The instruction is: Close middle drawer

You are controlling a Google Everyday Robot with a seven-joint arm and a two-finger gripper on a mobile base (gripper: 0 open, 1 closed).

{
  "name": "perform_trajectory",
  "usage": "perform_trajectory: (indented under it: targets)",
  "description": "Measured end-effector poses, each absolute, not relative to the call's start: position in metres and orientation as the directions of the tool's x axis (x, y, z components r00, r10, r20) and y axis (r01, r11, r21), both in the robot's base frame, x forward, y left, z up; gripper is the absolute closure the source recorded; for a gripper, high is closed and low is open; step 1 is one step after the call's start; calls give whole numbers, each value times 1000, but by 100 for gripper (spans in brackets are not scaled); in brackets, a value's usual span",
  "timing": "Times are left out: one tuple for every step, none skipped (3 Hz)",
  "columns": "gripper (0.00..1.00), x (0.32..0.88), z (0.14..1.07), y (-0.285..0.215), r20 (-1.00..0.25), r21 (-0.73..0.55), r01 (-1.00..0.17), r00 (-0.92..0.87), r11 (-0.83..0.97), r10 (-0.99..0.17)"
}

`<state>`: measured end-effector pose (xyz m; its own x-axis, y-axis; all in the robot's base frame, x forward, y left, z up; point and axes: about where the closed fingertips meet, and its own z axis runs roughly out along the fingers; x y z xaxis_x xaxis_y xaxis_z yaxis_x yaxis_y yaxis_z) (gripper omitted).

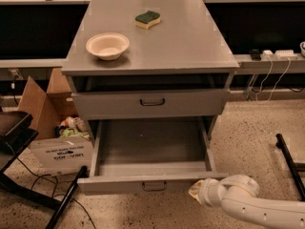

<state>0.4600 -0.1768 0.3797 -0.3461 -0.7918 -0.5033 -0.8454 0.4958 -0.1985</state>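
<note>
Pincer [198,192] lower right, by right corner of middle drawer [114,185]; its jaws are shut. Risk: off-centre push skews drawer, jamming runners.

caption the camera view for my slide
Gripper at front right corner of open drawer; bowl and sponge on cabinet top.

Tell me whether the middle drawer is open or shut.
Open. The middle drawer is pulled far out, its whole grey tray exposed. The gripper is by the right end of its front panel.
</note>
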Motion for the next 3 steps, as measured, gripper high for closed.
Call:
perform_trajectory:
  targets:
    - [100,460,380,-176,-504,-203,-845,-343,495,-792]
    - [100,460,378,-171,-512,-235,-842,-318,486,-798]
    - [100,469,360,-172,-542,-226,-774,-405,592,-736]
